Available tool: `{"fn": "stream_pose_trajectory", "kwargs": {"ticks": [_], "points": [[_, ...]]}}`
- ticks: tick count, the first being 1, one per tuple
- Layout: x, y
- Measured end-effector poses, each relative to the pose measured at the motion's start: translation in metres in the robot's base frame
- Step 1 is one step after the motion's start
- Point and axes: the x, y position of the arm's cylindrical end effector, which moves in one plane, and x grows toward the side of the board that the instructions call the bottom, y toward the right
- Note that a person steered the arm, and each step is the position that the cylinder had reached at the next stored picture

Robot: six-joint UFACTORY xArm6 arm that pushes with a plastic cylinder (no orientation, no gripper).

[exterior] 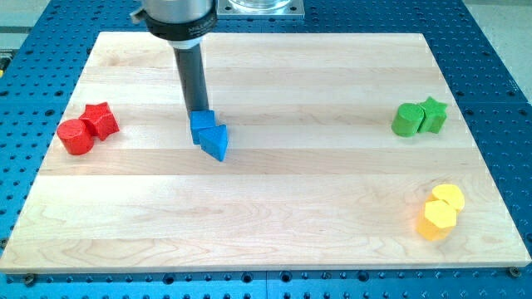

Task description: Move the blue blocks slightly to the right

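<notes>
Two blue blocks lie touching each other left of the board's middle: a blue cube (pixel 202 125) and, just below and right of it, a blue triangular block (pixel 215 141). My rod comes down from the view's top, and my tip (pixel 197 112) stands at the cube's top edge, at its upper left, touching it or very nearly so. The cube hides nothing of the triangle that matters.
A red cylinder (pixel 75 137) and a red star block (pixel 100 120) sit together at the left edge of the wooden board (pixel 274 216). A green cylinder (pixel 406 120) and green star (pixel 432 115) sit at the right. Two yellow blocks (pixel 439 212) lie at the bottom right.
</notes>
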Motion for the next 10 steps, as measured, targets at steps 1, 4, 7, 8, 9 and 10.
{"fn": "stream_pose_trajectory", "kwargs": {"ticks": [1,4,7,8,9,10], "points": [[0.014,-0.039],[0.097,-0.036],[0.109,0.049],[0.097,0.050],[0.090,0.050],[0.094,0.044]]}}
